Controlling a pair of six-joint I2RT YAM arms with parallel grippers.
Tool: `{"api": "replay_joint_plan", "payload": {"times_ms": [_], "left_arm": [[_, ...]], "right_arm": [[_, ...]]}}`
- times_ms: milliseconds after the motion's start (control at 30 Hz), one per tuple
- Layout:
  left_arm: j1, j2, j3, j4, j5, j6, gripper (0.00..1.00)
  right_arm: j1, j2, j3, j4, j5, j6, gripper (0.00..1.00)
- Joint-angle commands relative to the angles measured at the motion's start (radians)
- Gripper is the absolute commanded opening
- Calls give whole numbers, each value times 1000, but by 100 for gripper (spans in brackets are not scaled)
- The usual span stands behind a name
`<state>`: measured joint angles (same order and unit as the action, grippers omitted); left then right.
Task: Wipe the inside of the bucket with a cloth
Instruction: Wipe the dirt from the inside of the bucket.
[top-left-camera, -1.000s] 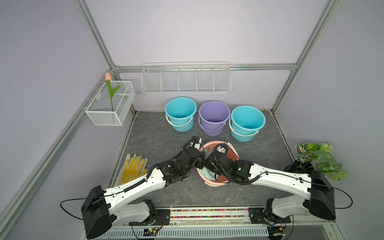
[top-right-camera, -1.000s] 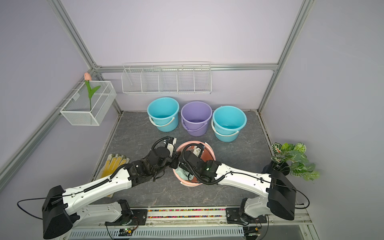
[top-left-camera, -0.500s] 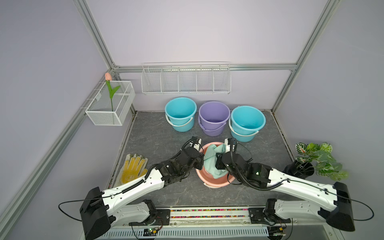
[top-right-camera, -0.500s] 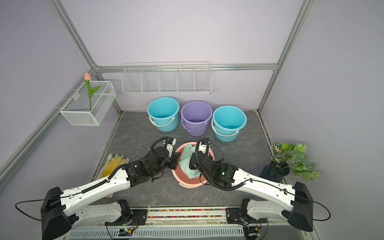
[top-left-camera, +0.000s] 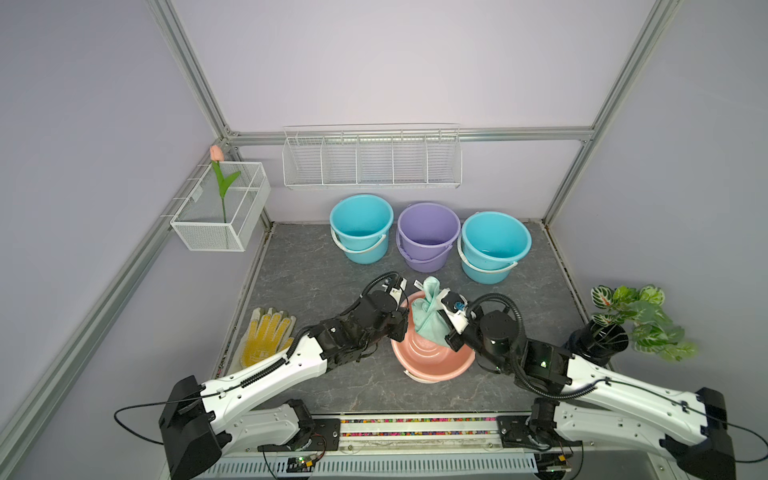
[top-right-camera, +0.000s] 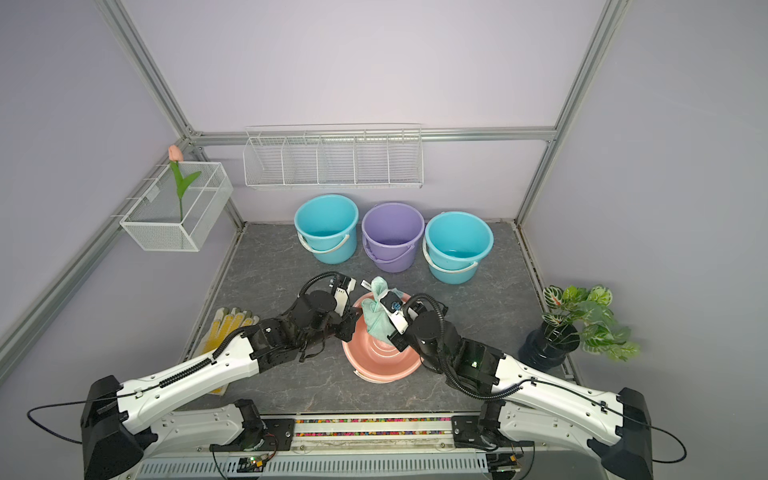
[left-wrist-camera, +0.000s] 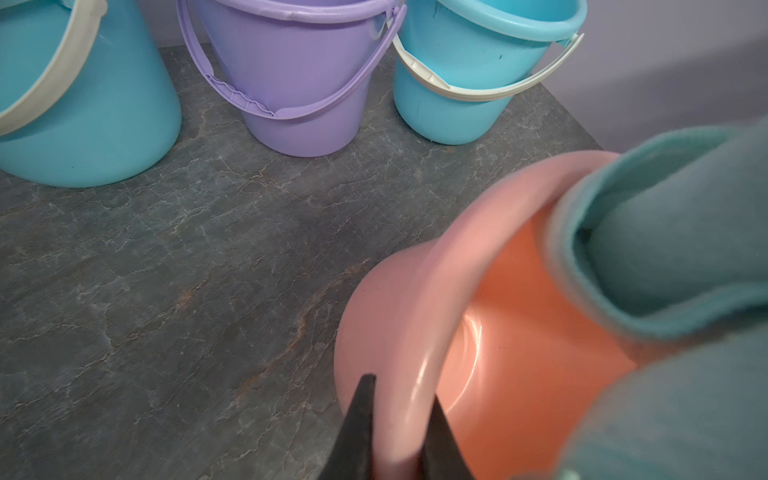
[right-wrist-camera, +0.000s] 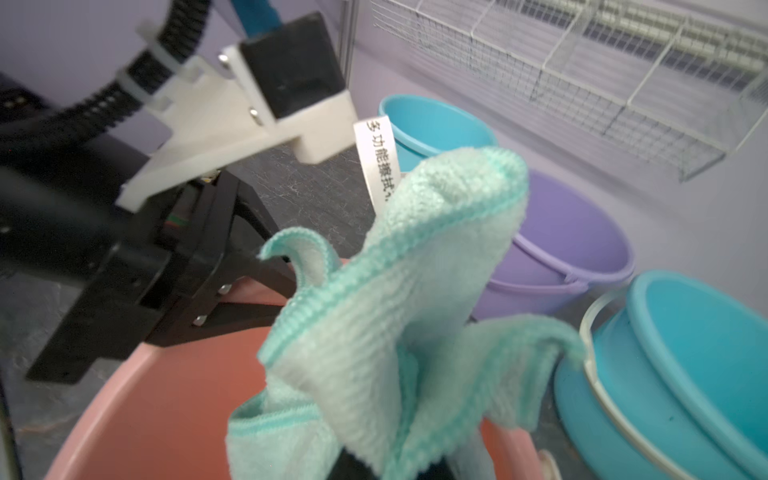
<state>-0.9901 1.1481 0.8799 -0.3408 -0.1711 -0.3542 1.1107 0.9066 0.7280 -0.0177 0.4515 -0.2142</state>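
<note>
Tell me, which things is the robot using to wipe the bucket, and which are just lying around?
For the job:
- pink bucket, gripped at its rim by the left tool
- mint-green cloth, pinched in the right tool

Just lying about:
- blue buckets
- purple bucket
- yellow-dotted glove
- potted plant
- tulip
- wire shelf

at the back of the grey table (top-left-camera: 303, 266) a purple bucket (top-left-camera: 428, 232) stands upright between a left teal bucket (top-left-camera: 360, 226) and a right teal bucket (top-left-camera: 495, 245). a wire shelf (top-left-camera: 372, 160) hangs above them. a wire basket (top-left-camera: 220, 212) on the side wall holds a tulip (top-left-camera: 223, 185). a yellow-dotted glove (top-left-camera: 266, 336) lies at the table's left edge, and a potted plant (top-left-camera: 636, 316) stands at the right.
</note>
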Motion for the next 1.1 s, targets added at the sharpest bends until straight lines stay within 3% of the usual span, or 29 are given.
{"api": "replay_joint_plan", "payload": {"times_ms": [0,300,433,733,1067], "left_arm": [[4,-11,34,-42,58,40,0],[4,-33,36,-70,122,83,0],[5,-39,42,-85,153,102,0],[5,-56,41,-103,213,134,0],[4,-59,39,-101,268,158,0]], "right_arm": [[5,-27,-31,70,-54,-426,7],[5,-46,-95,97,-168,-1156,7],[5,0,-87,106,-159,-1355,7],[0,141,-23,67,-142,-1541,7],[-28,330,50,31,-165,-1582,7]]}}
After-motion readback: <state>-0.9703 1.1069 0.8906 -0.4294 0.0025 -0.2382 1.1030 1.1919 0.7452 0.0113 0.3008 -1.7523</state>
